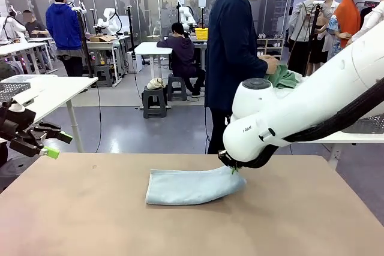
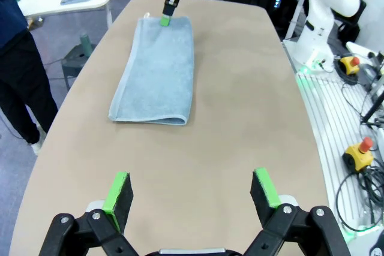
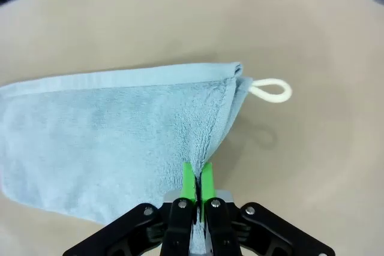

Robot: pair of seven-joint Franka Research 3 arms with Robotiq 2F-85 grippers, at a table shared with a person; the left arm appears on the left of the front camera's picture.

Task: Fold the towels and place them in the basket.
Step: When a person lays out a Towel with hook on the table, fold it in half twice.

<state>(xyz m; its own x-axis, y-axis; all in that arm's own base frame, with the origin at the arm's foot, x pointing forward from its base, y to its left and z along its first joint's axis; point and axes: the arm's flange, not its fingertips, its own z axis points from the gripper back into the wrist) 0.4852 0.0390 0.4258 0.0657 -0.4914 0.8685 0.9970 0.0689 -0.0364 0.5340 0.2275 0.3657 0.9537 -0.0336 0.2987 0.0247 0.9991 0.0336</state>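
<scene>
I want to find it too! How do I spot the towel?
Look at the big tan table. Near its middle lies a folded pale blue-grey terry towel. It alone is pinched at one end by the right black gripper with green pads.

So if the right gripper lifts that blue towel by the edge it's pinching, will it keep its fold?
Probably not. The towel looks floppy: it puckers into creases where the right gripper pinches its edge. Lifted from that one point, the folded layers would likely sag and fall open.
</scene>
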